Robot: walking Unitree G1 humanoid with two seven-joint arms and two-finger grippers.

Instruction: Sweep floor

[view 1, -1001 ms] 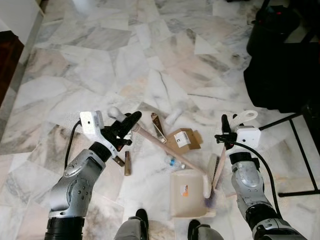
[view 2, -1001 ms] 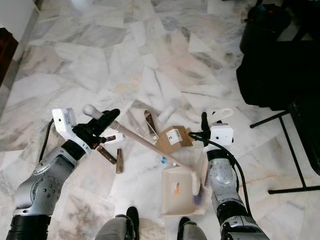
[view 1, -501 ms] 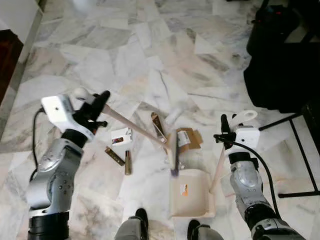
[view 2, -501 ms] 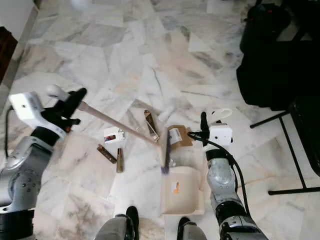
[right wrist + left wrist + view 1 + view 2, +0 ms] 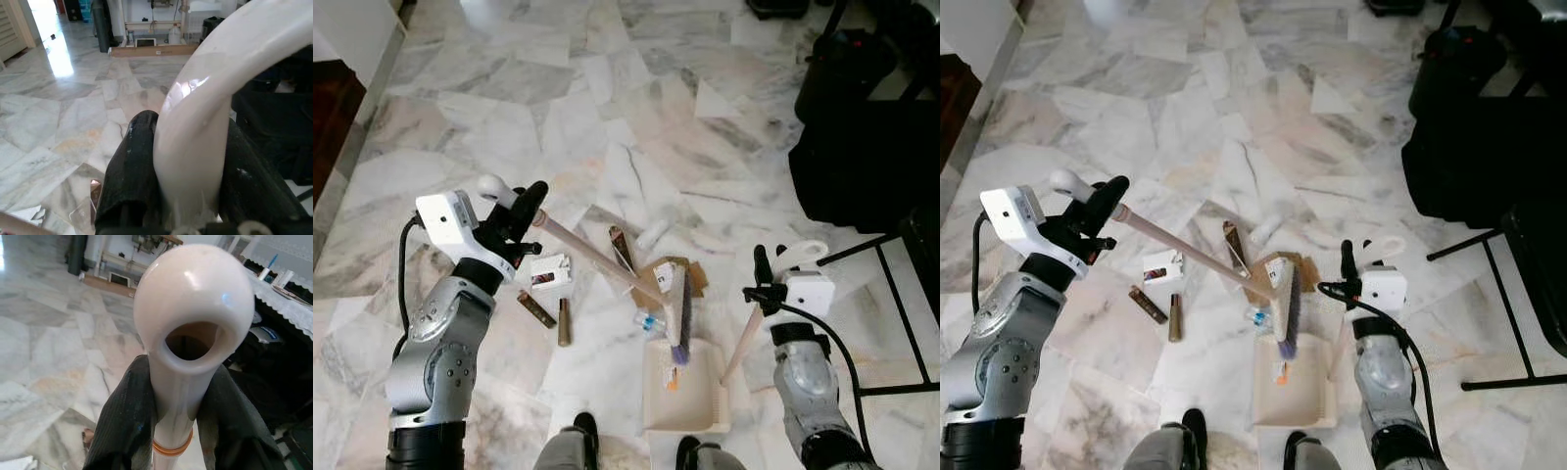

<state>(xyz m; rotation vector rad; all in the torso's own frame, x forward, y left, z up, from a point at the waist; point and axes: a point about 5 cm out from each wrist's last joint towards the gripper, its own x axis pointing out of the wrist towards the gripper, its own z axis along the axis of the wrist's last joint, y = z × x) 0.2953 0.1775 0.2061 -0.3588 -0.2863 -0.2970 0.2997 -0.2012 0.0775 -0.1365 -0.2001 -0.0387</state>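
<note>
My left tool clamps the cream long-handled broom; I should drag litter toward six o'clock into the right tool's gripped cream plastic dustpan.

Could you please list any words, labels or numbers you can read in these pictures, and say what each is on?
None can be read.
White label on the flat brown cardboard box: print too small.
Small white carton with a dark and red patch: blurred.
Orange sticker inside the cream plastic dustpan: too small.
</note>
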